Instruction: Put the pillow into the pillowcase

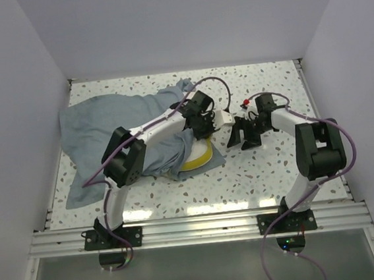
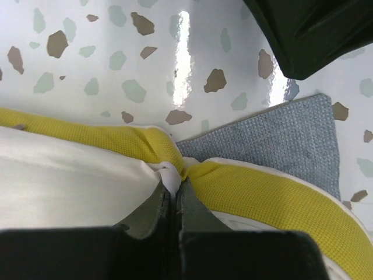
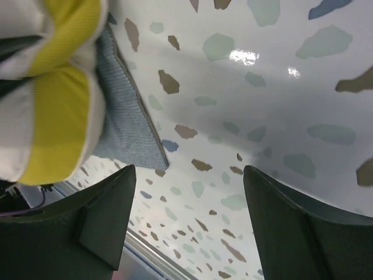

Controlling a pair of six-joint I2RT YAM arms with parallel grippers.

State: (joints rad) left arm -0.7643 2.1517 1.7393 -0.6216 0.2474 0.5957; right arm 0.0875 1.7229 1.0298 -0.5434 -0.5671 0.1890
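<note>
The pillow (image 1: 197, 157) lies mid-table, mostly under the grey-blue pillowcase (image 1: 103, 131); its yellow edge and white face show. My left gripper (image 1: 206, 123) is shut on the pillow's edge; in the left wrist view the pillow (image 2: 256, 192) is pinched where white and yellow cloth bunch between my left gripper (image 2: 173, 185), with a pillowcase corner (image 2: 280, 140) beyond. My right gripper (image 1: 245, 134) is open and empty just right of the pillow. In the right wrist view my right gripper (image 3: 189, 192) hovers over bare table, with the pillow (image 3: 55, 111) and pillowcase corner (image 3: 125, 128) at the left.
The speckled table (image 1: 269, 172) is walled at left, back and right. An aluminium rail (image 1: 202, 228) runs along the near edge. Cables loop above both arms.
</note>
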